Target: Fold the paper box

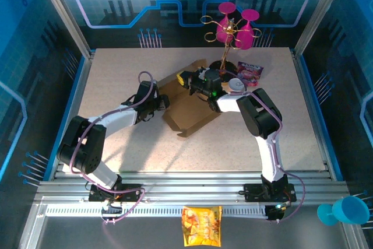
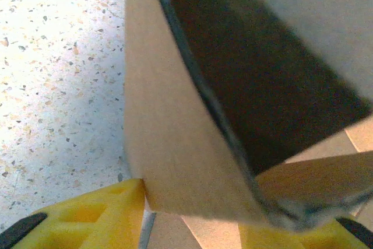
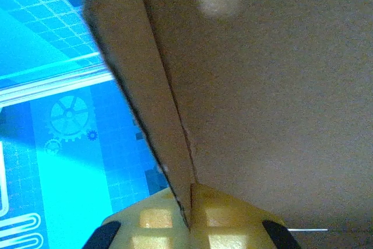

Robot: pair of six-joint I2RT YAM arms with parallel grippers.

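The paper box (image 1: 189, 109), plain brown cardboard, lies partly unfolded at the table's middle with flaps raised on its left and far sides. My left gripper (image 1: 161, 102) is at the box's left side. In the left wrist view its yellow fingers (image 2: 87, 214) are on both sides of an upright flap of the paper box (image 2: 175, 115), and the left gripper (image 2: 198, 217) is not yet closed on it. My right gripper (image 1: 195, 83) is at the far edge. In the right wrist view the right gripper (image 3: 189, 214) pinches a thin wall of the paper box (image 3: 262, 86).
A gold rack with pink goblets (image 1: 233, 27) stands at the back, just behind the right gripper. A purple snack packet (image 1: 250, 73) and a white round lid (image 1: 236, 84) lie beside it. A yellow-orange snack bag (image 1: 201, 225) and a blue cup (image 1: 347, 211) sit off the table's front.
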